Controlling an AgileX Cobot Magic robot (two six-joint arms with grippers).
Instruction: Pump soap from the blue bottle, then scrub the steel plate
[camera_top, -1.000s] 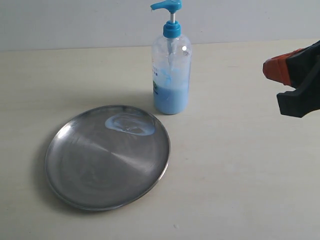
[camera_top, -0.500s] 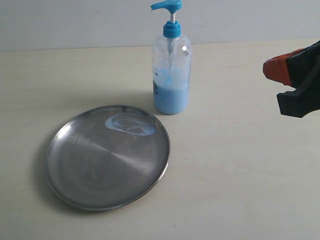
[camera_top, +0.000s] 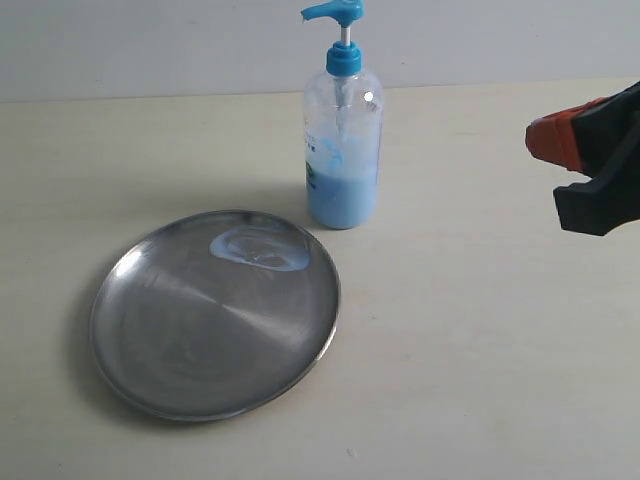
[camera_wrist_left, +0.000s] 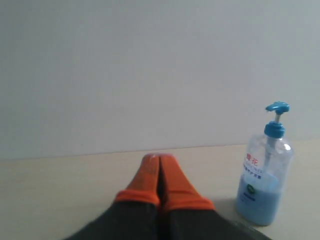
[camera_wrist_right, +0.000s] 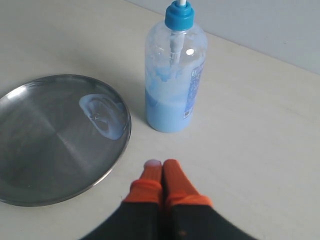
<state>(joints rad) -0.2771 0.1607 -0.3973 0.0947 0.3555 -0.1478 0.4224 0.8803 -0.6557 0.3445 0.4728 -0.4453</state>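
Our right fingers are pressed together, the orange tips flat against each other with nothing between them, and a small pale dab sits on one tip. They touch none of the things on the worktop. Nearest ahead of them stands the bottle, upright, its blue pump head raised and light blue liquid filling roughly its lower third. Farther from these fingers than the bottle, the plate lies flat on the worktop. Its rim is just beside the bottle's base without touching it. The soap is a pale blue smear on the plate, on the part closest to the bottle. Our left fingers are likewise pressed together and hold nothing. The bottle stands ahead of them and off to one side, well apart, and beyond it rises a plain pale wall.
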